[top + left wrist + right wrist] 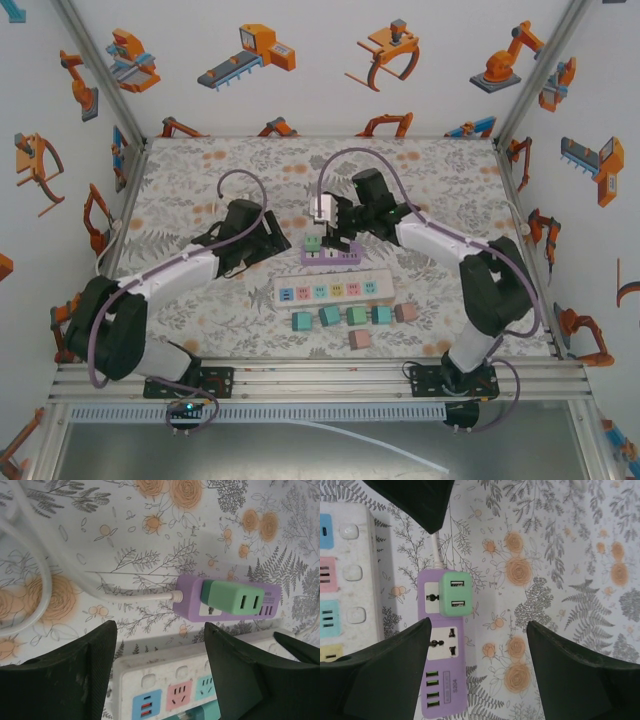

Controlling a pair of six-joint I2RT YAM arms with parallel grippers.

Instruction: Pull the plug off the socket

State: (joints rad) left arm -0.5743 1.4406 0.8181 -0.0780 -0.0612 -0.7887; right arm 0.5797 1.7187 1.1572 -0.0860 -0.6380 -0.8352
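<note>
While both claws stand released and hold nothing, the left gripper and the right gripper hang close to the purple power strip. We see the mint-green plug, a cube with two USB slots, seated on the socket nearest the cord. We cannot read the small writing beside the strip's green USB ports.

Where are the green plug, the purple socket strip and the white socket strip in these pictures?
green plug (455, 594): right wrist view, top face.
purple socket strip (442, 687): right wrist view, small-port end.
white socket strip (380, 290): top external view, right end.
</note>
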